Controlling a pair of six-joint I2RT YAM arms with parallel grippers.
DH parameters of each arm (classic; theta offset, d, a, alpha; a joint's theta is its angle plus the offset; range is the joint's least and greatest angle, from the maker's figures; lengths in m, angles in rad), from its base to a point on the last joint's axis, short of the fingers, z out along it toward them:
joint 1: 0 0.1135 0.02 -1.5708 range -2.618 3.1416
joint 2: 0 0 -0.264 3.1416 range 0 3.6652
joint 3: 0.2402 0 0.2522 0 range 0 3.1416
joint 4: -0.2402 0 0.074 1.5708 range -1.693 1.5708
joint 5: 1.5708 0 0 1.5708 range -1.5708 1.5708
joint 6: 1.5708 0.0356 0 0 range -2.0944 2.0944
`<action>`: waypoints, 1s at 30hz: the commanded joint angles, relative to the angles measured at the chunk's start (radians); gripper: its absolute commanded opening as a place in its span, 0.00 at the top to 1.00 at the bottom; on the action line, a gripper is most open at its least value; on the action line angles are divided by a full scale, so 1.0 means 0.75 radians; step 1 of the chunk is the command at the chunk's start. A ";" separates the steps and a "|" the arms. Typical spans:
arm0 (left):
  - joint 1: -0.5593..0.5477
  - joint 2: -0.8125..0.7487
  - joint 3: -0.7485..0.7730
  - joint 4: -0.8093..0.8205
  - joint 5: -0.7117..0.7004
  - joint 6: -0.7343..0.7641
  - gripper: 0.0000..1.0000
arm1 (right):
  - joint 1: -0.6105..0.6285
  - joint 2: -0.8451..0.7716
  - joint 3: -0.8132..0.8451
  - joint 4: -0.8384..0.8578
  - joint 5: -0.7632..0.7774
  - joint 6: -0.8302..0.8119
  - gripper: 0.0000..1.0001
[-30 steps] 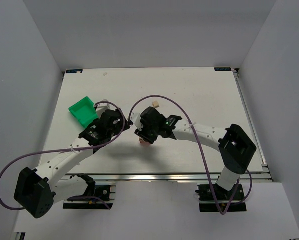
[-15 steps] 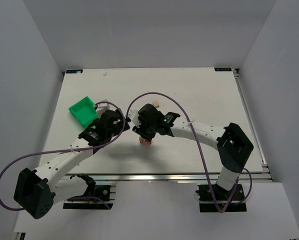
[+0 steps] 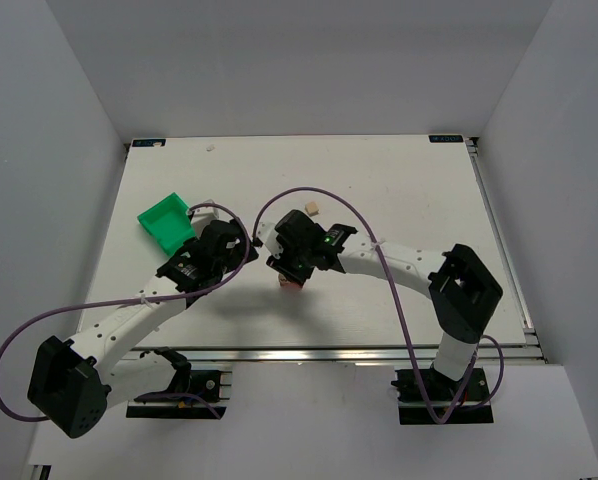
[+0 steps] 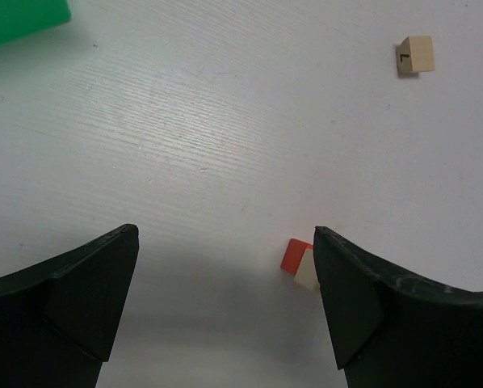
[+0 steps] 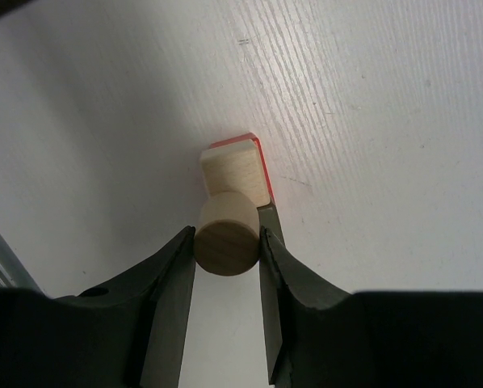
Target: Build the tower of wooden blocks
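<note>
Right pincer [image 5: 228, 233] holding round peg [image 5: 227, 252] over beige-on-red tower [image 5: 235, 171]

Only one mark came near to being readable. A loose beige cube [image 4: 415, 55] lay on the bench [image 4: 225, 121] toward its far edge. In the left wrist view it carried a single dark character on its shaded side face. The character looked like a "7", or perhaps an "L" or a "1" seen at an angle; which one could not be told. In the top view, a left sticker [image 3: 149, 143] sat at the far left corner of the bench and a right sticker [image 3: 446, 139] at the far right corner. Both were small and dark, with pale print too small to read.
</note>
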State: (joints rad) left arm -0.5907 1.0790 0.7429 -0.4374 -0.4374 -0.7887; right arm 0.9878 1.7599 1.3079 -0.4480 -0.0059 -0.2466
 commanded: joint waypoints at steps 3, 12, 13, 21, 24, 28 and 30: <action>0.004 -0.027 0.008 0.004 -0.020 0.015 0.02 | -0.006 0.018 0.078 -0.016 0.043 0.014 0.73; 0.002 -0.005 0.003 0.043 0.021 0.023 0.02 | -0.010 0.024 0.091 -0.012 0.047 0.020 0.71; 0.004 -0.005 0.005 0.039 0.021 0.023 0.02 | -0.010 0.026 0.091 -0.012 0.045 0.018 0.71; 0.002 -0.019 0.008 0.031 0.008 0.029 0.02 | -0.012 0.044 0.093 -0.037 0.051 0.022 0.65; 0.002 -0.019 0.008 0.027 0.004 0.027 0.02 | -0.012 0.046 0.095 -0.041 0.049 0.022 0.65; 0.002 -0.017 0.008 0.025 0.004 0.031 0.02 | -0.014 0.055 0.101 -0.051 0.047 0.024 0.64; 0.002 -0.017 0.012 0.021 0.000 0.031 0.02 | -0.014 0.055 0.101 -0.053 0.051 0.028 0.63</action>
State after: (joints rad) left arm -0.5869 1.0801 0.7429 -0.4408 -0.4393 -0.7731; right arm 0.9821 1.7813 1.3476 -0.4709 0.0193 -0.2398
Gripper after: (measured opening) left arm 0.982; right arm 0.401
